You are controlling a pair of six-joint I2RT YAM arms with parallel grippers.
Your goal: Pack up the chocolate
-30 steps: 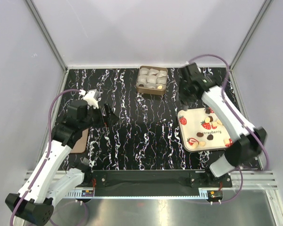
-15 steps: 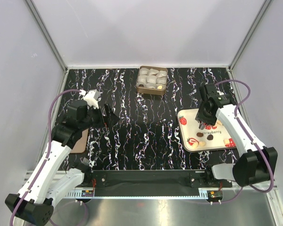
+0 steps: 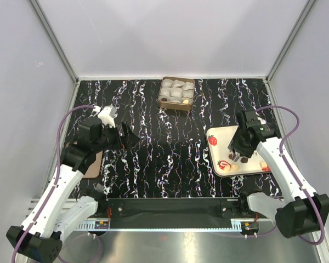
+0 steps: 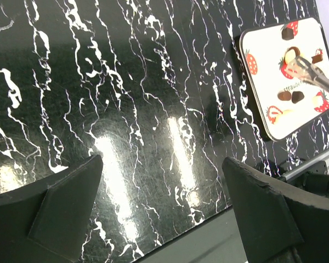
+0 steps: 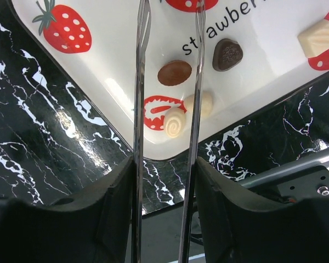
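Right wrist view: right gripper (image 5: pixel 170 16) fingers apart, nothing held, one on either side of a round brown chocolate (image 5: pixel 174 72) on the white tray (image 5: pixel 274 76). Cream pieces (image 5: pixel 174 121) lie near the tray's edge. Left gripper (image 4: pixel 164 208) fingers wide apart over the bench (image 4: pixel 126 82).

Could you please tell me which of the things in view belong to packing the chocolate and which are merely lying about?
Belonging to the job:
chocolates, on the strawberry tray
brown box of white paper cups
right gripper, open above the tray

Lying about:
left gripper, open and empty
brown flat piece at the far left
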